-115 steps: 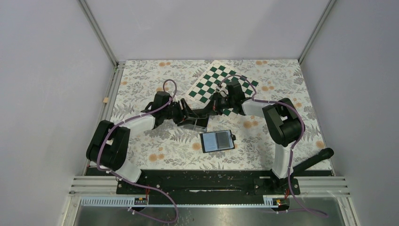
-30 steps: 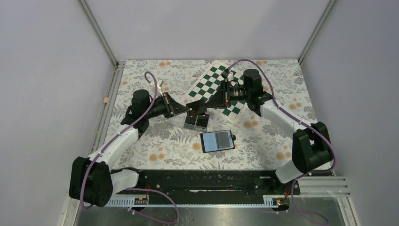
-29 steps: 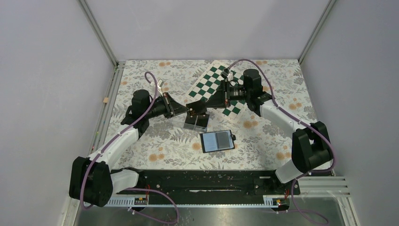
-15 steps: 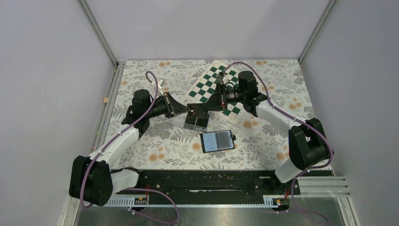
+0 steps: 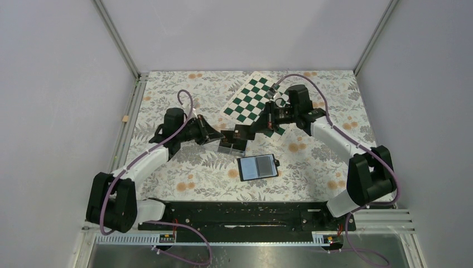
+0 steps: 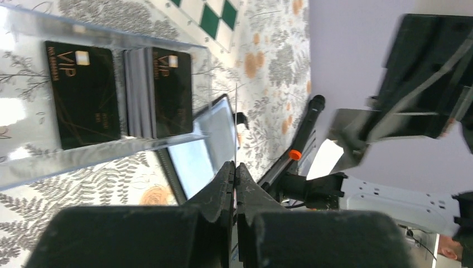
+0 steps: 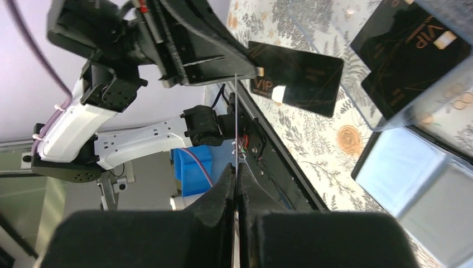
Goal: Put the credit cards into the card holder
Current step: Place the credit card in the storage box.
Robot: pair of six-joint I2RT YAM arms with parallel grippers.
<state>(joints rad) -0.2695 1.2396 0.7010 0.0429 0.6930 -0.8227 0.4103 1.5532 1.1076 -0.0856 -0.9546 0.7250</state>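
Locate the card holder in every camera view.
Top external: card holder lies open at table centre, nearer the arm bases than the clear box.
Left wrist: card holder at centre, below the box.
Right wrist: card holder in the lower right corner.
Shared landmark: the clear box holding VIP cards.

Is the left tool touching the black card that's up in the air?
Touching. The right wrist view shows the left tool pinching the black card by its edge.
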